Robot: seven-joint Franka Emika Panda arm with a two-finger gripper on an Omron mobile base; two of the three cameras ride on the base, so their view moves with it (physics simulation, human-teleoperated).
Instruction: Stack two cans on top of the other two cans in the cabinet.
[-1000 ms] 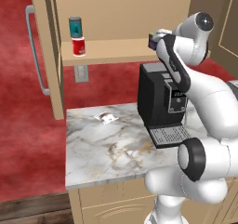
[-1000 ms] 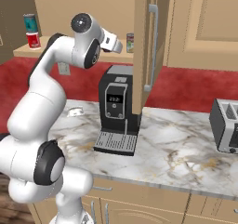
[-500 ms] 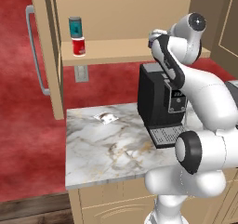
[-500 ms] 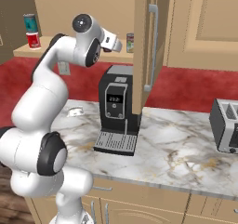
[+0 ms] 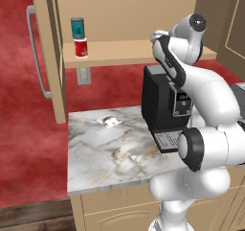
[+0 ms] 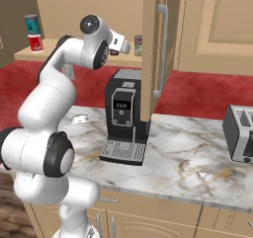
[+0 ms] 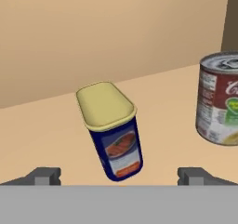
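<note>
**One stack done, claw lined up on the second can**

Over the last second little has moved. The arm has crept only slightly toward the shelf, the jaws have stayed at full spread, and the cans stand where they stood. The teal can (image 5: 76,26) sits on top of the red can (image 5: 81,48), so by my reckoning half the task is finished. That pair stands well apart from the claw, far along the shelf board (image 5: 124,53) of the cabinet (image 5: 48,57).

The steady approach suggests the second pick is the step in hand, and it has not yet begun.

The claw (image 7: 119,177) is wide apart, holds nothing, and touches nothing that I can see. Its two fingertips (image 7: 44,176) rise on either side of the dark blue can (image 7: 114,135), which stands on the shelf just ahead of the claw, centred in the gap and not yet between the pads. The can looks tilted in the hand view; whether it really leans or the camera is rolled, I cannot tell.

The pale silvery can (image 7: 218,97) stands upright further ahead and off to the claw's right, near the blue one but clear of it. From the right base view the same pale can (image 6: 138,45) is just beyond the claw.

The claw probably needs to advance before closing.
</note>
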